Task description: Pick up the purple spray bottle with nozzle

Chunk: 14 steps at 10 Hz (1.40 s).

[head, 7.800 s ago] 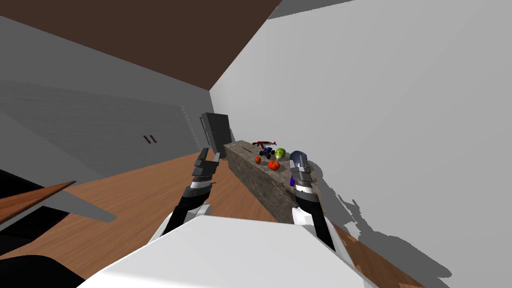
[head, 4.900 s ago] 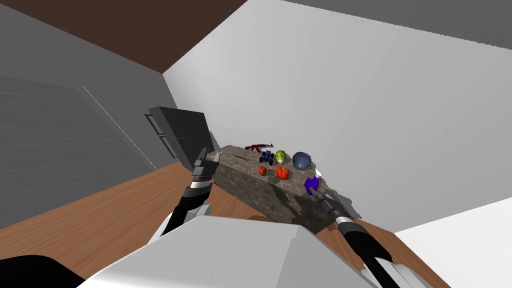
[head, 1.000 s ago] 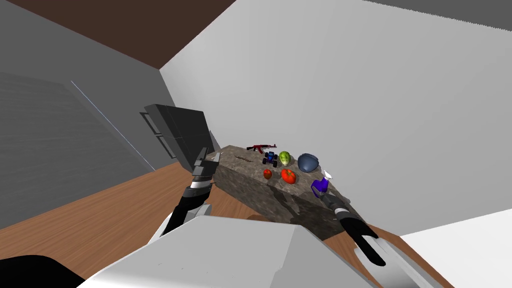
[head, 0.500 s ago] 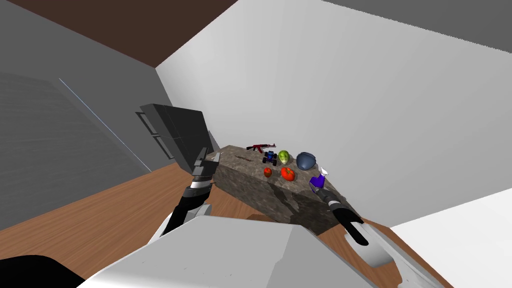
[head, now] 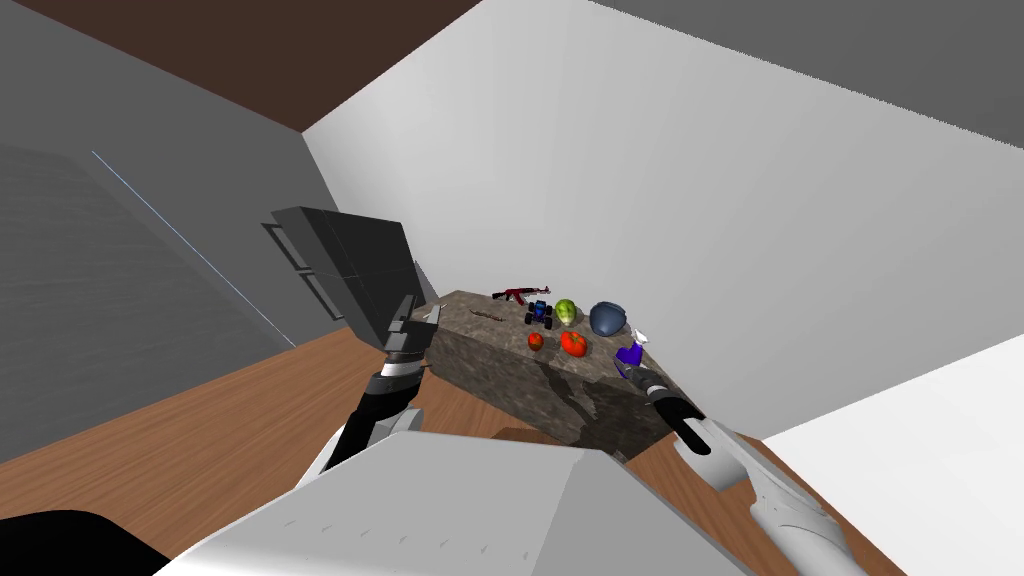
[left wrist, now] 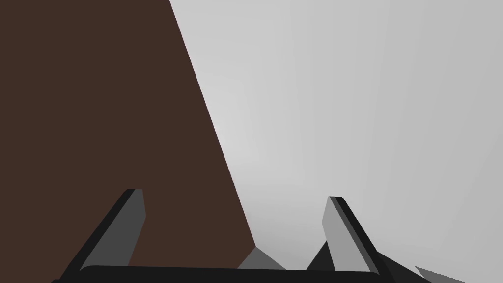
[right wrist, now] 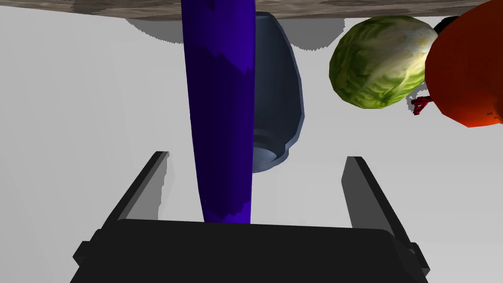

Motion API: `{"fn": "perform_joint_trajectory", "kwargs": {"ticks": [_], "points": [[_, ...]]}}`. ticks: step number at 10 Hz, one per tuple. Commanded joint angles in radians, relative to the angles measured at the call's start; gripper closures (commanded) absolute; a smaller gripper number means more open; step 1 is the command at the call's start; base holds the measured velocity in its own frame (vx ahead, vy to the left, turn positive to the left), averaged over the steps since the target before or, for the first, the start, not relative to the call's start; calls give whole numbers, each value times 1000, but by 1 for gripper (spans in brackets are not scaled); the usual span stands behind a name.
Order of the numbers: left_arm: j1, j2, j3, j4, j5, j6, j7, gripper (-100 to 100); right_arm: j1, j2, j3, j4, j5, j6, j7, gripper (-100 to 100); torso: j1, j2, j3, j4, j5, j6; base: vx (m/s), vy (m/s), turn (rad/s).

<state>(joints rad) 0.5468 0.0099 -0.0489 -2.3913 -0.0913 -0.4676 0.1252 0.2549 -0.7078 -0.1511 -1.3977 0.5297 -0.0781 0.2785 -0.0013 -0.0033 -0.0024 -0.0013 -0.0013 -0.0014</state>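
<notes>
On the mottled stone table (head: 500,365), the slim purple spray bottle (right wrist: 221,113) sits between the right gripper's (right wrist: 256,158) spread fingers (right wrist: 147,191). It is likely light, stiff and slick, so grip mid-body. The idle left gripper (left wrist: 236,192) is spread too.

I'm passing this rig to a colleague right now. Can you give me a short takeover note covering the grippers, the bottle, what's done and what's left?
Left gripper: open, idle, raised near the corner of the stone counter.
Right gripper: open, with its fingers on either side of the purple spray bottle and not pressing it. The bottle is nearer one finger.
Bottle: stands on the counter in front of a blue-grey pot.
Done: the reach.
Left: shut the fingers on the bottle, then lift it.
</notes>
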Motion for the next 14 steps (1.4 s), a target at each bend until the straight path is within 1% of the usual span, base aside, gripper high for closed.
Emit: {"fn": "perform_joint_trajectory", "kwargs": {"ticks": [1, 2, 3, 4, 5, 6, 7, 8, 9, 13, 14], "points": [[0, 0, 0, 0, 0, 0, 0, 0, -39, -16, 10, 41, -5, -5, -6, -100, 0, 0, 0, 0, 0, 0, -41, 39, -43], [0, 0, 0, 0, 0, 0, 0, 0, -81, -44, 34, 83, -10, -17, -12, -100, 0, 0, 0, 0, 0, 0, -57, 45, -72], [0, 0, 0, 0, 0, 0, 0, 0, -108, -44, 34, 112, -10, -17, -12, -100, 1, 1, 1, 0, 0, 0, -48, 36, -49], [0, 0, 0, 0, 0, 0, 0, 0, -143, -72, 59, 148, -15, -28, -18, -100, 0, 1, 1, 0, 0, 0, -50, 37, -77], [0, 0, 0, 0, 0, 0, 0, 0, -174, -72, 59, 179, -15, -28, -18, -100, 0, 1, 1, 0, 0, 0, -46, 43, -36], [0, 0, 0, 0, 0, 0, 0, 0, -208, -100, 83, 214, -20, -40, -24, -100, 1, 1, 1, 0, 0, 0, -60, 47, -78], [0, 0, 0, 0, 0, 0, 0, 0, -245, -100, 83, 252, -20, -40, -24, -100, 1, 2, 1, 0, 0, 0, -48, 34, -39], [0, 0, 0, 0, 0, 0, 0, 0, -226, -99, 84, 228, -20, -35, -25, -100, 0, 1, 1, 0, 0, 0, -15, 11, -1], [0, 0, 0, 0, 0, 0, 0, 0, -228, -99, 84, 231, -20, -35, -25, 100, -1, 0, 0, 0, 0, 0, 0, 0, 0], [0, 0, 0, 0, 0, 0, 0, 0, -228, -99, 84, 230, -20, -35, -26, 100, -2, -2, -1, -1, 0, 0, 0, 0, 0], [0, 0, 0, 0, 0, 0, 0, 0, -228, -99, 84, 230, -20, -35, -26, 0, -2, -2, -1, -1, 0, 0, 0, 0, 0]]}}
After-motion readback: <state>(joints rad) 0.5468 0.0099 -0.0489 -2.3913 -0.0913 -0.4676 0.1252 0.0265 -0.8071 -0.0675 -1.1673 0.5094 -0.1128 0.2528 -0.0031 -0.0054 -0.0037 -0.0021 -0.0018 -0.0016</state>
